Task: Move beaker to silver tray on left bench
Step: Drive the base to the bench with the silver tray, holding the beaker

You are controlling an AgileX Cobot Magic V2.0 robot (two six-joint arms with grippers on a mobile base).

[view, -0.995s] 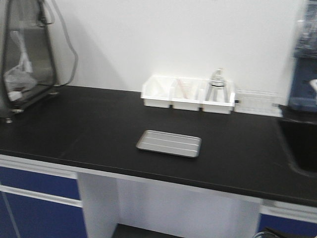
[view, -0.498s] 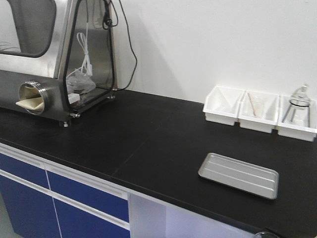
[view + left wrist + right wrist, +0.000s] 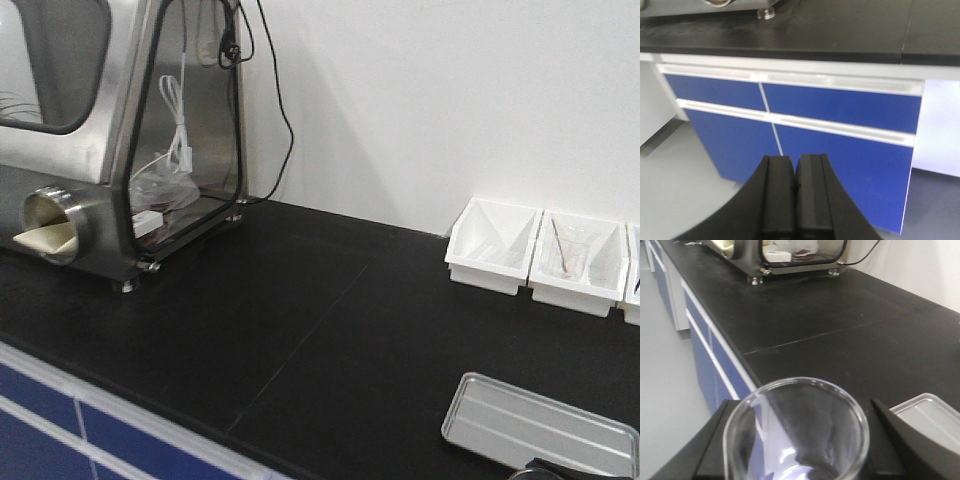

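My right gripper (image 3: 797, 440) is shut on the clear glass beaker (image 3: 796, 430), its round rim filling the bottom of the right wrist view, held above the front edge of the left bench (image 3: 840, 325). The silver tray (image 3: 540, 425) lies on the black bench top (image 3: 300, 320) at the lower right of the front view; its corner shows in the right wrist view (image 3: 932, 415), just right of the beaker. My left gripper (image 3: 795, 165) is shut and empty, low in front of the blue cabinet fronts (image 3: 840, 107).
A steel and glass box (image 3: 110, 130) with cables stands at the bench's left end. White plastic bins (image 3: 535, 255) line the wall at the right; one holds a clear beaker with a pink rod (image 3: 570, 250). Grey floor (image 3: 675, 185) lies before the cabinets.
The front view has swung left: the tray and bins slid towards the right edge and the steel box came further into view. The flask bin is almost out of frame.
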